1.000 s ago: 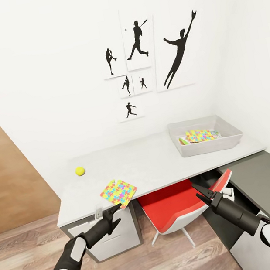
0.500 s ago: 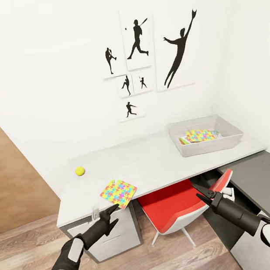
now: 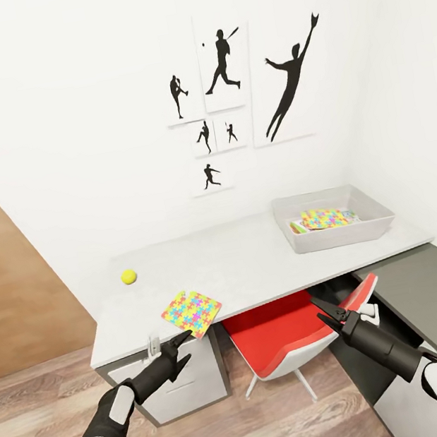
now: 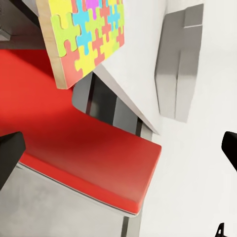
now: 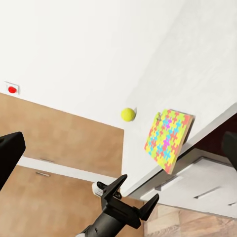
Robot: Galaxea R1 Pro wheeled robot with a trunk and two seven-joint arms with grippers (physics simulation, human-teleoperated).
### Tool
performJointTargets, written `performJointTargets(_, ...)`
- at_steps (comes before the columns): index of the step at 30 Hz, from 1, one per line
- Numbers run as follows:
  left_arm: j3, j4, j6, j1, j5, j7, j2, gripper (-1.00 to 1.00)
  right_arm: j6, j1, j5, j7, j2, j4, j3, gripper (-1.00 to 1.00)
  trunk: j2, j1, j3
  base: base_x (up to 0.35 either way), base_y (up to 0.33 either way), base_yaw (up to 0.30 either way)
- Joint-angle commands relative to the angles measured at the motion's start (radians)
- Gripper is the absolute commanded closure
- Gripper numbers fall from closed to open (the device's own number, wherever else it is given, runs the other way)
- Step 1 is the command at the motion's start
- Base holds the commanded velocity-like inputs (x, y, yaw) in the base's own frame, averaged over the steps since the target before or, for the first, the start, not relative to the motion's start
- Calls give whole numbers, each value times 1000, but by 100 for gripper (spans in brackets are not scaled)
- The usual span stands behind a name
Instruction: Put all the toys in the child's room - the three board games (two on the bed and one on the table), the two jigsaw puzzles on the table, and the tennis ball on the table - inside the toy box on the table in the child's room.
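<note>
Multicoloured jigsaw puzzle [image 3: 192, 313] just beyond spread, apparently empty left hand [image 3: 178, 346].

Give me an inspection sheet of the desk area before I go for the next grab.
Surface: table, pale grey top.
Job's things: jigsaw puzzle overhanging the front edge; tennis ball near the left end; toy box at the right end, holding a second puzzle and other flat toys.
Clutter: nothing seen.
Grippers: left gripper open, just short of the puzzle; right gripper open, over the red chair.
Cables: nothing seen.
Surroundings: baseball silhouettes on the white wall.

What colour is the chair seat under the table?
Red; the chair seat shows best in the left wrist view.
</note>
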Motion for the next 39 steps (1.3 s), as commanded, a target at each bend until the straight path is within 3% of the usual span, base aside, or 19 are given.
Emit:
performJointTargets(1, 4, 0, 6, -1, 1, -2, -1, -100, 7, -1, -2, 1, 0, 0, -1, -100, -9, 4, -5, 0, 0, 0)
performJointTargets(18, 4, 0, 6, -1, 1, -5, 2, -100, 28, -1, -6, 18, -4, -16, -1, -100, -128, 69, -58, 0, 0, 0)
performJointTargets(27, 3, 0, 6, -1, 1, -6, 4, -100, 158, -1, -10, 113, -4, -48, -14, -100, -191, 104, -86, 0, 0, 0)
performJointTargets(35, 3, 0, 3, -1, 1, -6, 3, -100, 191, 2, -15, 201, -4, -53, -20, -100, -247, 135, -111, 0, 0, 0)
performJointTargets(39, 3, 0, 1, -1, 1, -6, 3, -100, 209, 0, -16, 253, -2, -54, -53, -100, -275, 150, -124, 0, 0, 0)
